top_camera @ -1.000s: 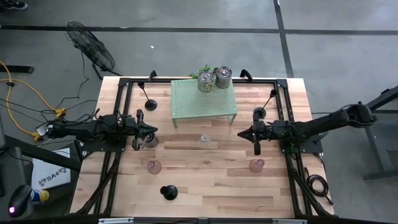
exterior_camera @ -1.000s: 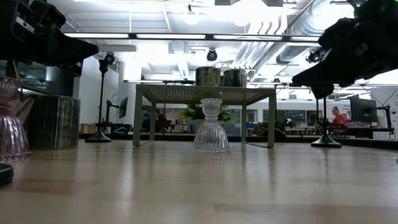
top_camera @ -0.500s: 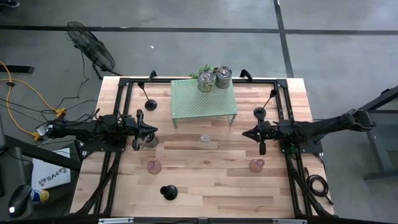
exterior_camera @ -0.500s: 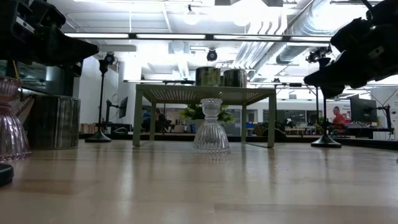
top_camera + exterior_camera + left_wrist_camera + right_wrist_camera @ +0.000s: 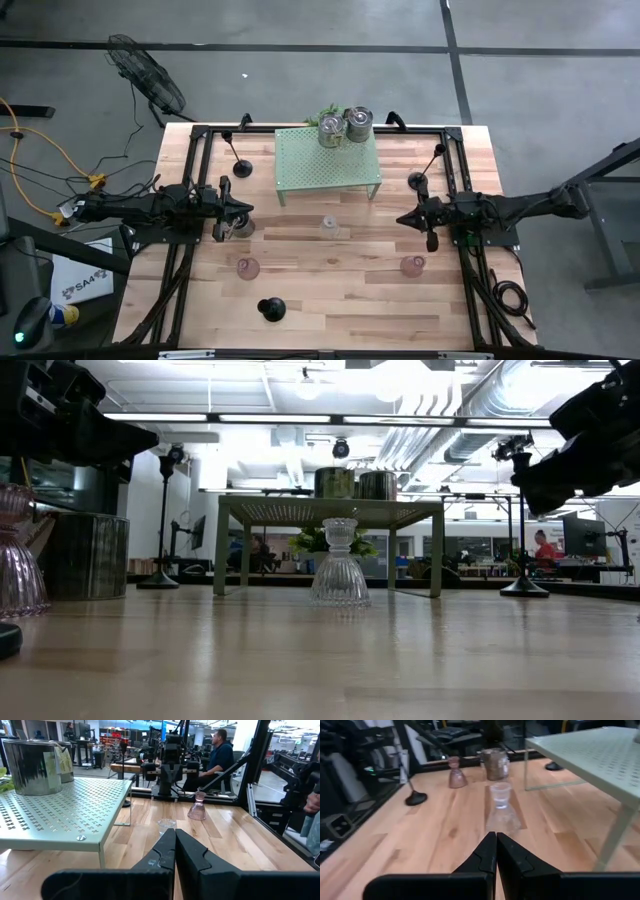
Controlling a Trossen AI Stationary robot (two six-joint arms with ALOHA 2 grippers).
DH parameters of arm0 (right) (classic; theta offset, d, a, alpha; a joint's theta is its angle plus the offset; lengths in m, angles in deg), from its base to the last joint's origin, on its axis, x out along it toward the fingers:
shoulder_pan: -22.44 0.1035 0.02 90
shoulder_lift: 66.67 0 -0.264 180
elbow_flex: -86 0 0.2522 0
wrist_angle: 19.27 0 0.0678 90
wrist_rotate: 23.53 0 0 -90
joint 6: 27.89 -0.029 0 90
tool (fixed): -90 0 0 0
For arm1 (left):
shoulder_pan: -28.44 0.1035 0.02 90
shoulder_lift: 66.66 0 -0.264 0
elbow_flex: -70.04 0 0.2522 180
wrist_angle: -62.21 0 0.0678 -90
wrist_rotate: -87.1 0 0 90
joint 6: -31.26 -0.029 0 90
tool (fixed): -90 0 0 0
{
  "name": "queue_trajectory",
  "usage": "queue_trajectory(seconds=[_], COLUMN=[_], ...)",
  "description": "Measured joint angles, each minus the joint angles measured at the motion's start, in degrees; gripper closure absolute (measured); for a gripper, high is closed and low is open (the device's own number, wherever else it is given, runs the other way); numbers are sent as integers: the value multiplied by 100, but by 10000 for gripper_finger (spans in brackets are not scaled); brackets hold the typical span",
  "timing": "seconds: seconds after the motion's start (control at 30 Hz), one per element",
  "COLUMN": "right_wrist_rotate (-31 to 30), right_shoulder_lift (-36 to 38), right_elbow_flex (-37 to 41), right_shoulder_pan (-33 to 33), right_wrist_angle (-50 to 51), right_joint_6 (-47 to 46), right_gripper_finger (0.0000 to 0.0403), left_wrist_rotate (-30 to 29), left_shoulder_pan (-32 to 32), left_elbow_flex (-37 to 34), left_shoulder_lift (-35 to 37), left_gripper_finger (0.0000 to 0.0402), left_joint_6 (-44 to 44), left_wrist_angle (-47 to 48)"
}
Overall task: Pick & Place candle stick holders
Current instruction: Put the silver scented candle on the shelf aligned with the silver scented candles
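My left gripper [image 5: 250,209] is shut and empty at the table's left, just beyond a silver cup [image 5: 240,228]. My right gripper [image 5: 400,218] is shut and empty at the right, pointing at the clear glass holder [image 5: 328,226], which stands upright on the table's middle. Pink glass holders stand at the near left [image 5: 247,268] and near right [image 5: 412,266]. Black slim-stemmed holders stand by the rack's left [image 5: 241,167], by its right [image 5: 416,180] and at the near edge [image 5: 271,310]. Two silver cups [image 5: 345,126] stand on the pale green rack [image 5: 328,165].
The rack stands at the table's far middle with a leafy plant [image 5: 327,112] behind it. Black frame rails [image 5: 190,180] run along the table's left, right and far sides. A person [image 5: 220,755] sits beyond the table. The clear glass holder stands between the two grippers.
My right gripper has drawn back toward the table's right edge, away from the clear glass holder, staying shut. My left gripper and all the holders have kept still.
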Motion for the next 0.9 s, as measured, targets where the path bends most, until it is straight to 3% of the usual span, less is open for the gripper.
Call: queue_trajectory(seconds=[0.1, 0.9], right_wrist_rotate=[222, 180], right_shoulder_lift=[97, 108], right_elbow_flex=[2, 7], right_shoulder_pan=[0, -2], right_wrist_angle=[50, -31], right_joint_6=[21, -23], right_gripper_finger=[401, 400], left_wrist_rotate=[0, 0], left_shoulder_pan=[0, -2], left_elbow_flex=[0, 0], left_shoulder_lift=[-2, 0], left_gripper_finger=[402, 402], left_joint_6=[-2, -2], left_wrist_angle=[0, 0])
